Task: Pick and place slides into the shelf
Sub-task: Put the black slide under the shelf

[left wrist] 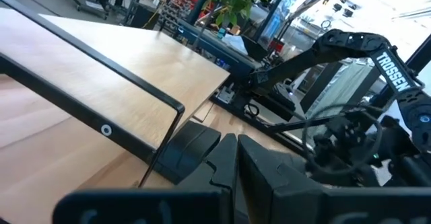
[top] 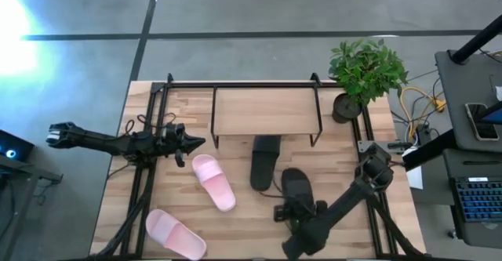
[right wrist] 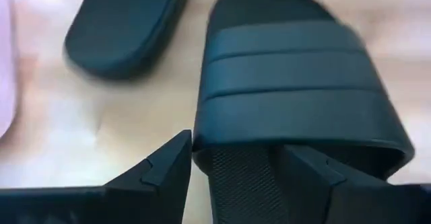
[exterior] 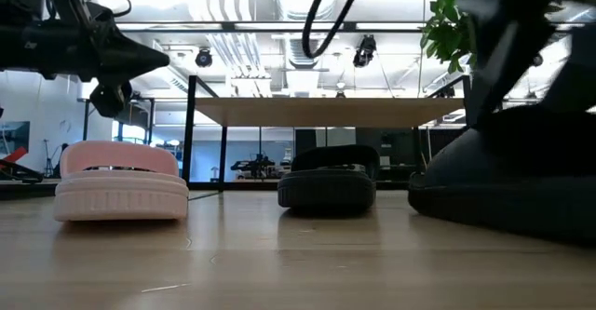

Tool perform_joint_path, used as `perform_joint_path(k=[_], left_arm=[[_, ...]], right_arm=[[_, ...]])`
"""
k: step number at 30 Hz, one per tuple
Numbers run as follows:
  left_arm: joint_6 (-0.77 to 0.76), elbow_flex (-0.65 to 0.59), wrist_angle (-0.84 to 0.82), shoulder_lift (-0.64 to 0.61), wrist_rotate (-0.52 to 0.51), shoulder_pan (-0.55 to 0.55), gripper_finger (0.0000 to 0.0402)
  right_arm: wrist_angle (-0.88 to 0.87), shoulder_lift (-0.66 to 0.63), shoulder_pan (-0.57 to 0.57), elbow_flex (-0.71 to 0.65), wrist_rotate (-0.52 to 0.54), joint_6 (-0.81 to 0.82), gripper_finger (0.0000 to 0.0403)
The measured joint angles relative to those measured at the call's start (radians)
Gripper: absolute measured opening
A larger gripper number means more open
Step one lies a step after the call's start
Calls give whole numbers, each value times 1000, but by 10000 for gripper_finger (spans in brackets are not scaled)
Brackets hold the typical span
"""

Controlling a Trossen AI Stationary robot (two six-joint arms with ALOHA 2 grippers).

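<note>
Your right gripper [right wrist: 232,167] stands open around the near black slide [right wrist: 296,109]; your left gripper [top: 188,143] waits clenched beside the shelf [top: 267,112].

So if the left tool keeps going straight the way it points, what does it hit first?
Probably something over on the right arm's side: the left tool points right, above the pink slide, though height and depth are unclear.

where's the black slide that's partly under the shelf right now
In the high view, that black slide lies mid-table, its far end tucked under the shelf, between a pink slide and the other black slide.
</note>
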Motion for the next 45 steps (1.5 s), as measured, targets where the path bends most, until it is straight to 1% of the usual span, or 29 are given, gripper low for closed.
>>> perform_joint_path(k=[4, 8, 14, 16, 18, 20, 21, 23, 25, 27, 30, 31, 32, 34, 37, 41, 43, 45], left_arm=[[1, 9, 0, 30, 0, 0, 0], [0, 14, 0, 58, 1, 0, 0], [1, 29, 1, 86, 4, 0, 0], [1, 36, 1, 93, 4, 0, 0], [1, 45, 2, 100, 5, 0, 0], [0, 52, 0, 100, 7, 0, 0], [0, 57, 2, 99, 7, 0, 0], [-14, 64, 7, 93, 14, 0, 0], [-88, 69, 5, 91, 30, 0, 0], [-163, 72, 4, 92, 45, 0, 0], [-245, 72, 2, 102, 86, 0, 0], [-269, 72, 2, 108, 102, 0, 0], [-297, 72, 2, 113, 115, 0, 0], [-359, 73, 2, 124, 141, 0, 0], [-435, 74, 2, 138, 178, 0, 0], [-444, 74, 5, 149, 187, 0, 0], [-434, 74, 4, 149, 187, 0, 0], [-403, 74, 6, 151, 187, 0, 0]], right_arm=[[-43, -1, -49, -32, 75, -23, 167], [-9, -17, -86, -41, 77, -61, 157], [210, -103, -53, -23, 94, -369, 155], [248, -132, -36, -24, 82, -426, 156], [250, -168, -15, -24, 53, -451, 157], [229, -203, 16, -23, 35, -433, 157], [200, -216, 36, -23, 26, -392, 155], [123, -232, 76, -24, -30, -283, 146], [46, -235, 113, -27, -107, -158, 129], [-2, -236, 145, -37, -169, -39, 103], [13, -238, 152, -52, -331, -28, 53], [22, -238, 150, -62, -371, -29, 36], [40, -238, 146, -73, -400, -32, 23], [93, -238, 137, -104, -444, -33, 13], [223, -238, 131, -174, -453, -33, 10], [411, -238, 129, -297, -442, -36, 9], [449, -235, 127, -349, -439, -37, 9], [438, -235, 120, -385, -435, -37, 9]])
